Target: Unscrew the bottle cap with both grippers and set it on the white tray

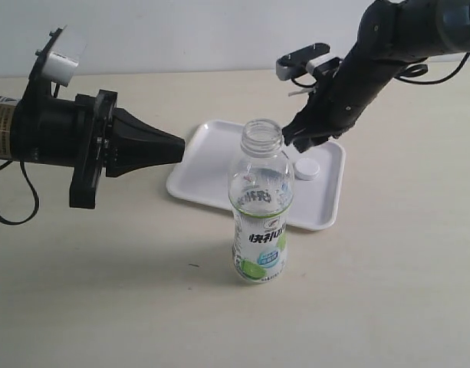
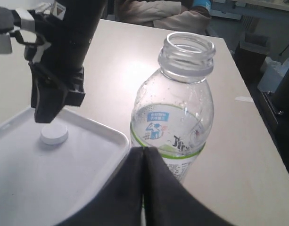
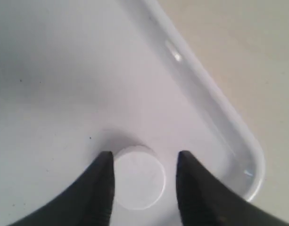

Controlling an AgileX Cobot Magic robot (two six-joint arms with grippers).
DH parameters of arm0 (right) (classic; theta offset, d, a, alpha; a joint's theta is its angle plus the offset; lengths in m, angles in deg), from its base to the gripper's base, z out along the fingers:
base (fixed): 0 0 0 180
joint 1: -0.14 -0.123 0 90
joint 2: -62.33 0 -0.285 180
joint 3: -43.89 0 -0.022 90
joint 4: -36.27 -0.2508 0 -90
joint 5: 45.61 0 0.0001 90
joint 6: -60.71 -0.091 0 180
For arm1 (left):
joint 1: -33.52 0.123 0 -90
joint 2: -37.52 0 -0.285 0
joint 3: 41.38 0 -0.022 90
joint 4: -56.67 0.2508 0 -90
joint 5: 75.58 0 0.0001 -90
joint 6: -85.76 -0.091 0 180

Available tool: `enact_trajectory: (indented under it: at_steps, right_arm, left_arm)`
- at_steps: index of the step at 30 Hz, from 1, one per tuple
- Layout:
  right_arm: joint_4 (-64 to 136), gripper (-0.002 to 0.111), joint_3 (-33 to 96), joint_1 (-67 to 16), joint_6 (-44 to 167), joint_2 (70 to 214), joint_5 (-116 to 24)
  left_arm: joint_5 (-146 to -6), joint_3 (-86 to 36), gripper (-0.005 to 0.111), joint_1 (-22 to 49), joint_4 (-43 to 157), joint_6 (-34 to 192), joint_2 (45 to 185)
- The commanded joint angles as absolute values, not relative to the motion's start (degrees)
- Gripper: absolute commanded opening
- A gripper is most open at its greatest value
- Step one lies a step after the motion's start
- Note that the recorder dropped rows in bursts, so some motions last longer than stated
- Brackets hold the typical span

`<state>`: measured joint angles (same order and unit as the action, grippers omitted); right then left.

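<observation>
The small round white plastic bottle cap (image 3: 137, 176), likely light, stiff and best pinched across its ribbed side, lies on the flat white plastic tray (image 3: 219, 113) near a rounded corner, with the right gripper (image 3: 145, 159) parted astride it and the left gripper (image 2: 143, 157) closed on nothing.

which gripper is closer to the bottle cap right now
Right. The right gripper hangs just over the bottle cap on the white tray, a jaw on each side. The left gripper, shut, points in from the tray's opposite side, near the bottle.
</observation>
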<state>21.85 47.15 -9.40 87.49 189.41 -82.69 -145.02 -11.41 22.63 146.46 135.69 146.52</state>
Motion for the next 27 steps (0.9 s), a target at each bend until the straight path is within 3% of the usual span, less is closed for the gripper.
enact_trajectory:
  at_steps: [1,5,11,27]
  right_arm:
    - [23.1,0.000,45.2,-9.2,84.3,181.3,-81.3]
    - [23.0,0.000,30.2,-9.2,81.4,169.0,-63.9]
    - [22.8,0.000,11.0,-9.2,78.0,153.5,-51.1]
    - [22.8,0.000,-22.6,-9.2,76.8,120.6,-37.3]
  left_arm:
    - [-145.5,-11.3,0.000,22.9,146.2,136.1,145.9]
    - [-145.5,-11.3,0.000,23.4,145.5,137.2,145.9]
    - [-145.5,-11.3,0.000,24.4,143.8,137.1,145.9]
    - [-145.5,-11.3,0.000,24.5,143.1,137.1,145.9]
